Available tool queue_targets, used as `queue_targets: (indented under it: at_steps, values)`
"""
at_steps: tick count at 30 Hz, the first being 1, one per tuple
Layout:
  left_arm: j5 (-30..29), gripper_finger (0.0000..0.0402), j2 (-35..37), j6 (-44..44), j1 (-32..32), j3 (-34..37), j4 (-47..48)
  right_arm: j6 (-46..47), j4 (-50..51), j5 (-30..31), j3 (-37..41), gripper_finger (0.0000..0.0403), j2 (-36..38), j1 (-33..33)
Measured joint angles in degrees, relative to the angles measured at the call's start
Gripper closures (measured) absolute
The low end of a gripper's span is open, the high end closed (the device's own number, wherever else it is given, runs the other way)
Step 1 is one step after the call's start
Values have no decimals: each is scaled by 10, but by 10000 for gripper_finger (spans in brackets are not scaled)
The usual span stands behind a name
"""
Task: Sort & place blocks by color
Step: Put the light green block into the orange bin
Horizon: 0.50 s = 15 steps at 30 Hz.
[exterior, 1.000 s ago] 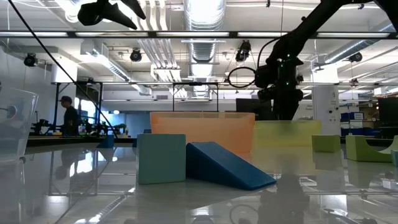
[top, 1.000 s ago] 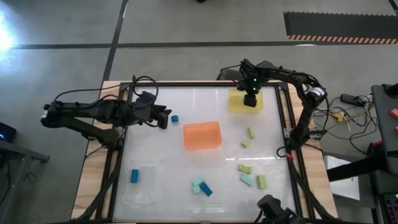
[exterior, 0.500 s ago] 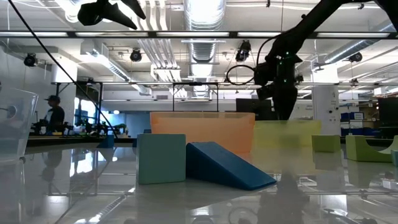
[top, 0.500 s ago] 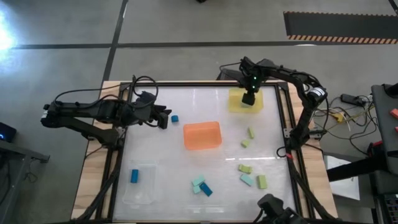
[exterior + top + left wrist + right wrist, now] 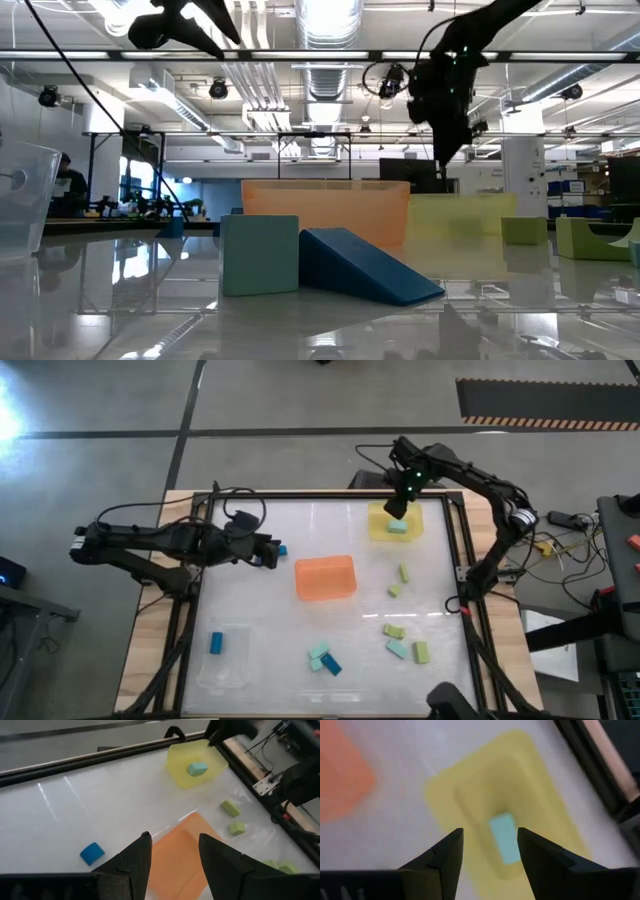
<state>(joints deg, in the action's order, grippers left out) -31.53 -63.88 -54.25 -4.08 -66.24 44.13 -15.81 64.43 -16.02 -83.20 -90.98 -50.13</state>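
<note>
1. Right gripper [image 5: 397, 508] hangs above the yellow tray [image 5: 378, 530] at roughly 1 o'clock on the table [image 5: 300, 520]. Its fingers are spread apart with nothing between them.
2. Inside that yellow tray lies one light teal block [image 5: 398, 527], flat on the bottom. The right wrist view shows it plainly [image 5: 503, 838], straight under the gap between the fingers.
3. Left gripper [image 5: 270, 550] is out over the table at about 10 o'clock, fingers apart too, holding nothing. A small dark blue block [image 5: 282, 549] sits on the table well below its tips, and they don't touch.
4. Orange tray [image 5: 325, 577] sits around the centre.
5. Clear tray [image 5: 224, 656] is down at 7 o'clock with one dark blue block [image 5: 215, 643] in it.
6. At 6 o'clock there's a little cluster: a teal block [image 5: 319, 654] touching a dark blue one [image 5: 332, 666].
7. Yellow-green blocks are scattered from 3 to 5 o'clock: one [image 5: 404, 572], another [image 5: 395, 590], another [image 5: 393, 631], and one at [image 5: 421, 652] just beside a teal block [image 5: 397, 649].
</note>
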Motion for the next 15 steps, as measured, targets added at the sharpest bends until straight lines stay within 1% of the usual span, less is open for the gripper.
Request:
queue_targets:
  at_steps: [5, 9, 15]
  values:
    - [17, 254, -26, -11, 0, 0, -2, 137, 20, -37, 0, 232, 51, 21]
    - [21, 254, -43, -11, 0, -4, -2, 238, 37, -39, 0, 234, 92, 48]
    - [21, 254, -48, -11, 0, -7, -6, 375, 48, -37, 0, 232, 142, 101]
